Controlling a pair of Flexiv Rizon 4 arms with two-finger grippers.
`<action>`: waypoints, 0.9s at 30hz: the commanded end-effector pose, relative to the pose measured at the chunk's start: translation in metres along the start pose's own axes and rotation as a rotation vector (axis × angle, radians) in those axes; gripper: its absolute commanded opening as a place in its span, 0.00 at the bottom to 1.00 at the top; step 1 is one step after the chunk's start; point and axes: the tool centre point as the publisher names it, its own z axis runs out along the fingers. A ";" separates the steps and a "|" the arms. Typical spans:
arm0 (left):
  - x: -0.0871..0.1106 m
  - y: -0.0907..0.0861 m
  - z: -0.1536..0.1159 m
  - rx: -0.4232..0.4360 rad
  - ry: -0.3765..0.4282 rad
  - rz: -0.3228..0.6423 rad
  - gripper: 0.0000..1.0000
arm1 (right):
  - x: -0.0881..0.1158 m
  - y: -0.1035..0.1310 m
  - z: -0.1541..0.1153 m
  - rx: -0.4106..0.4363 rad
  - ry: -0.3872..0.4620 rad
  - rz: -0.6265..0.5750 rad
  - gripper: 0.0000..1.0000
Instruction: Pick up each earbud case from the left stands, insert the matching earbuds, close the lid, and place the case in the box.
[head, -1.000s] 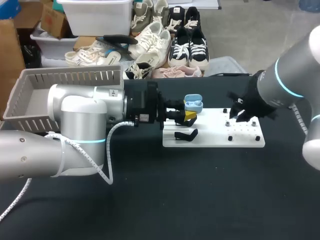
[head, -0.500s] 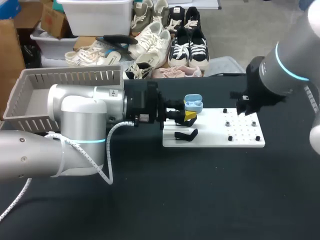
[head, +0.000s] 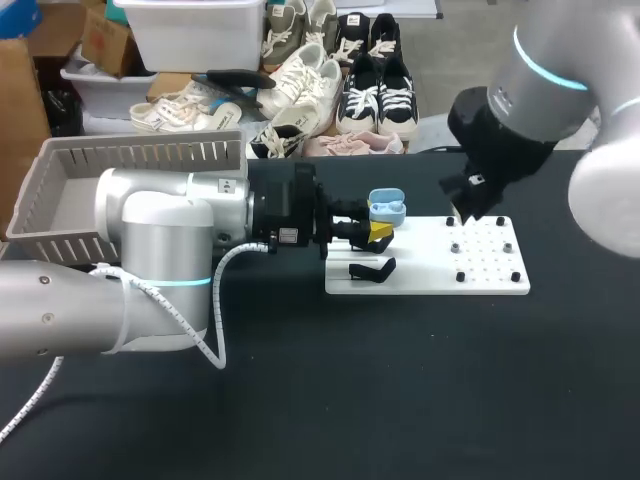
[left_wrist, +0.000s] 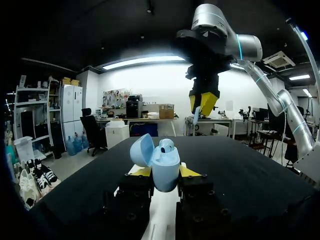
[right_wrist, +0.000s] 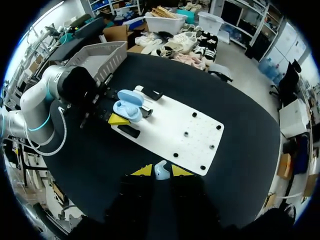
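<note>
My left gripper (left_wrist: 165, 172) is clamped on the pale blue earbud case (left_wrist: 163, 161), which is smooth and rounded with its lid tipped open. What looks like one earbud (left_wrist: 166, 145) is seated inside. The case hangs over the left end of the flat white board (head: 480, 272), just above a black stand (head: 372, 269). My right gripper (right_wrist: 161, 171) pinches a second earbud (right_wrist: 160, 173) — small, glossy, pale blue — between its yellow tips, raised above the board's right half with its black pegs (head: 515, 276). The grey slotted box (head: 140, 158) sits behind my left arm on the matte black table (head: 400, 380).
</note>
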 end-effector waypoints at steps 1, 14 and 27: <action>0.001 0.000 0.000 -0.001 -0.003 0.001 0.00 | -0.006 0.009 -0.009 0.005 0.130 -0.035 0.00; 0.001 0.000 0.000 -0.001 -0.003 0.001 0.00 | -0.035 0.044 -0.005 -0.027 0.142 -0.179 0.00; 0.001 0.000 0.000 -0.001 -0.003 0.001 0.00 | -0.059 0.048 0.005 -0.078 0.087 -0.207 0.00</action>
